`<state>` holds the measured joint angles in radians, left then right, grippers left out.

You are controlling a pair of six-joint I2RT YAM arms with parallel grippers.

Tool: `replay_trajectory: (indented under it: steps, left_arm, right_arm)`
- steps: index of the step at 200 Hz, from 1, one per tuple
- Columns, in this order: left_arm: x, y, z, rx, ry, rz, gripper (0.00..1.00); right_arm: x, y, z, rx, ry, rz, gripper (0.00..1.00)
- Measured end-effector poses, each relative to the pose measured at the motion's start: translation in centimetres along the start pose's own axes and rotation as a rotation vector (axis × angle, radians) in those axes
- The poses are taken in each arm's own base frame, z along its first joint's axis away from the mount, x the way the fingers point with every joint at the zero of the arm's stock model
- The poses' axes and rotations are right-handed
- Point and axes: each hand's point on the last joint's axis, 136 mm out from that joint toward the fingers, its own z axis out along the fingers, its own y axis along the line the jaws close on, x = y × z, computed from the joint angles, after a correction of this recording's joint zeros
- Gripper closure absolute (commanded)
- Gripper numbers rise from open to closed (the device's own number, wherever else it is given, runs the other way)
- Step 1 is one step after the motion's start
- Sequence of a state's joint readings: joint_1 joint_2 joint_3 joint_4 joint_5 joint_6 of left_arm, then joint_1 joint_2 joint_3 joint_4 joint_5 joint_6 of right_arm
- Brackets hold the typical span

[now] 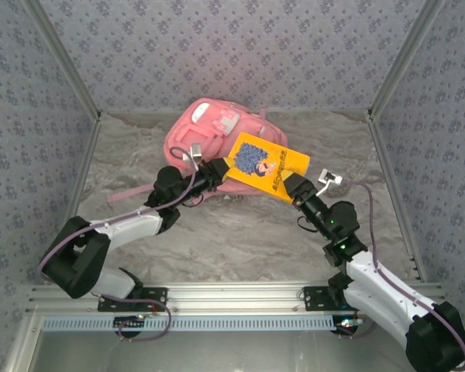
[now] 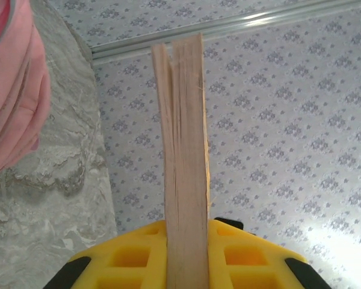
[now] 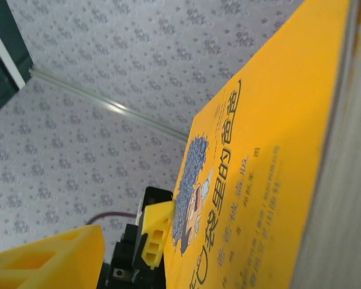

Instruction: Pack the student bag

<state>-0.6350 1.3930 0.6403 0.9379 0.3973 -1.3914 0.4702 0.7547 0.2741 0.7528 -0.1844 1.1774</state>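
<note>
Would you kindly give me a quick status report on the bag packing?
Left gripper shut on yellow paperback book; right gripper open at its other edge. Book aloft, by large pink fabric backpack, not packed. No obstruction seen.

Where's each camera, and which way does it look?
Top external: above, behind the arms, looking down at the big pink fabric backpack and orange paperback book; both arms show.
Left wrist: on the left arm, facing along the book's page edge; left gripper shows, clamping it.
Right wrist: on the right arm, facing the book's cover; one finger of the right gripper shows.
All share the book.
</note>
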Motion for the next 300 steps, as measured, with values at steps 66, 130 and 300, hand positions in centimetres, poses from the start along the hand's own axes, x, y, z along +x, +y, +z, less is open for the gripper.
replay_trajectory:
  steps: [66,130,300]
  left_arm:
    - [1.1,-3.0,-1.9,0.032,0.039,0.165,1.0]
    - [1.8,-3.7,-3.3,0.025,0.068,0.243,1.0]
    - [4.1,2.3,0.1,-0.152,0.173,0.143,0.23]
  right_arm:
    - [-0.1,-0.1,0.5,-0.065,0.134,0.045,0.34]
    - [0.6,1.6,1.0,-0.119,0.249,0.132,0.72]
    - [-1.0,-1.3,-1.4,0.063,0.021,0.065,1.0]
